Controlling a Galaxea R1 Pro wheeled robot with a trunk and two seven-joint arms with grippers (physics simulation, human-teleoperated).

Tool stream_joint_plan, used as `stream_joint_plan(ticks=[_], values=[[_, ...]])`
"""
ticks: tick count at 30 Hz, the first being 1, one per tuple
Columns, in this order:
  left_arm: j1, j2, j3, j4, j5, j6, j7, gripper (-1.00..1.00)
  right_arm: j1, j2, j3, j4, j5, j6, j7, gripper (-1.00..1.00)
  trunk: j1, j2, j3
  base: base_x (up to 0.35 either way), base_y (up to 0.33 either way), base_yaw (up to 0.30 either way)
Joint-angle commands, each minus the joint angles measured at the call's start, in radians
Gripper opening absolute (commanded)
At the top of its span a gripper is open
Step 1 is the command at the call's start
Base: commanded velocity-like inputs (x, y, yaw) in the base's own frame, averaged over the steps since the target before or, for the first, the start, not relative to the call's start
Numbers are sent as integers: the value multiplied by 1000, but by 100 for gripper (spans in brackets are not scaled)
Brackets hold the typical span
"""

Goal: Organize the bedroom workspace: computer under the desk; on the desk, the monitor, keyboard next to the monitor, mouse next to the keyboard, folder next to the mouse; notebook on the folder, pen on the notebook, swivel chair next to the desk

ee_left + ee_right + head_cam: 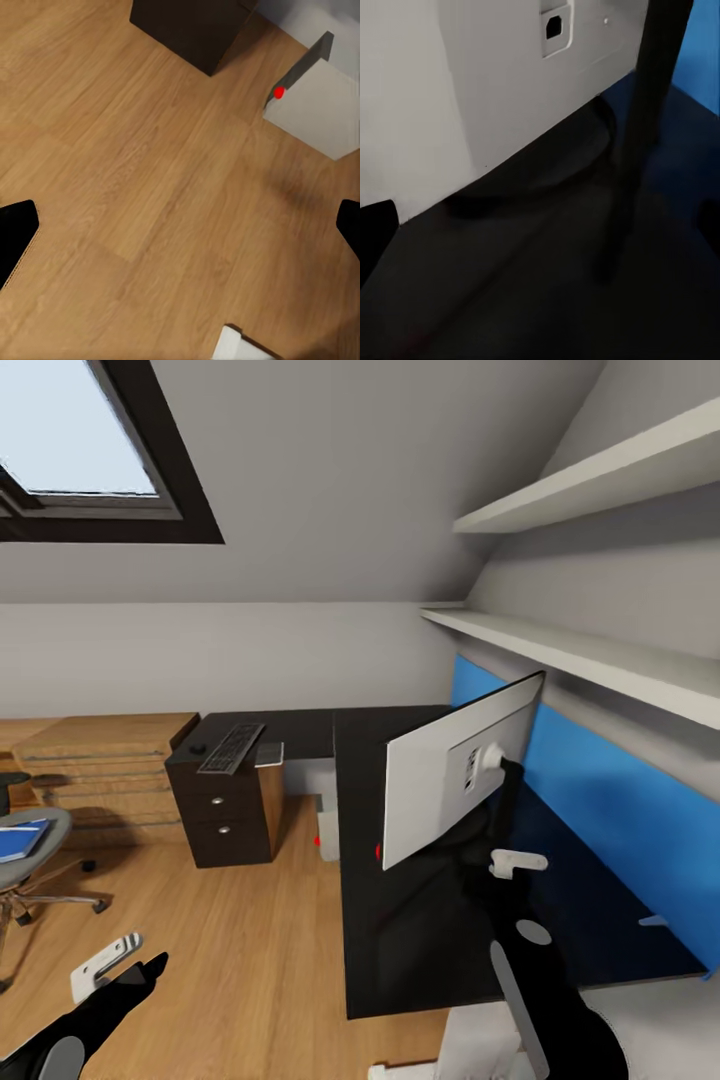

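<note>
The monitor (455, 770) stands on the black desk (400, 950) with its white back toward me, in front of the blue back panel. My right gripper (500, 810) is behind it, open, its fingers (375, 236) on either side of the black stem (649, 127) and round base without touching them. On the desk's far left end lie the keyboard (232, 748) and the small dark mouse (198, 748). Under the desk stands the computer (328, 828), also seen as (319, 109). The swivel chair (35, 860) at the left carries the blue folder (20, 842). Above the floor, my left gripper (140, 970) hangs open and empty.
A dark drawer unit (225, 815) sits under the desk's far end. Low light-wood cabinets (100, 760) line the far wall. Two white shelves (600, 660) jut out above the desk on the right. Wood floor (250, 950) lies between chair and desk.
</note>
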Motion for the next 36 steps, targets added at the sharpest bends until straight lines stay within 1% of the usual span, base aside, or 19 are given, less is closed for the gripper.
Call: stream_joint_plan(ticks=[1, 2, 3, 4, 6, 7, 13, 14, 19, 26, 29, 30, 31, 33, 36], values=[[-1, 0, -1, -1, 11, 4, 8, 100, -1, 1, 9, -2, -5, 5, -7, 100, 0, -1, -1, -165, 274, 0], [-1, 0, -5, -1, 11, 4, 8, 100, 0, 3, 25, -2, -6, 5, -7, 100, 0, -1, -1, -165, 275, 0], [-1, 0, -7, -1, 11, 5, 8, 100, 0, 4, 33, -3, -6, 5, -7, 100, 0, -1, -1, -165, 276, 0], [-1, 0, -15, -1, 11, 6, 8, 100, 0, 5, 54, -4, -6, 5, -7, 100, 0, -1, -1, -167, 276, 0], [-1, 0, -19, -1, 11, 6, 8, 100, 0, 6, 62, -5, -7, 5, -8, 100, 0, -1, -1, -169, 277, 0], [-1, 0, -23, -1, 11, 6, 8, 100, 0, 7, 75, -6, -7, 5, -8, 100, 0, -1, -1, -177, 277, 0], [-1, 0, -26, 2, 11, 7, 8, 100, 0, 6, 104, -7, -5, 4, -10, 100, 0, -1, -1, -168, 277, 0], [-1, 0, -29, 4, 11, 6, 8, 100, 0, 6, 115, -7, -5, 3, -10, 100, 0, -1, -1, -35, 311, 0], [-1, -1, -32, 5, 11, 5, 8, 100, 0, 5, 119, -8, 1, 0, -12, 100, 0, -1, -1, -2, 319, 0], [-1, -1, -32, 5, 11, 5, 8, 100, 0, 3, 118, -9, 3, -1, -12, 100, 0, -1, -1, 131, 291, 0], [-1, 0, -32, 6, 11, 5, 8, 100, 0, -1, 117, -8, 6, -21, -37, 100, 0, -1, -1, 165, 39, 0], [-1, 0, -32, 6, 11, 5, 8, 100, 0, -1, 116, -8, 6, -32, -57, 100, 0, -1, -1, 83, 20, 0], [-1, 0, -32, 7, 11, 5, 8, 100, 0, -2, 117, -7, 6, -48, -93, 100, 0, -1, -1, 43, 10, 0], [-1, 1, -31, 9, 11, 5, 8, 100, 0, -2, 117, -5, 6, -67, -129, 100, 0, -1, -1, 28, 7, 0], [-1, 1, -31, 12, 11, 4, 8, 100, 0, -2, 117, -4, 5, -88, -157, 100, 0, -1, -1, 14, 3, 0]])
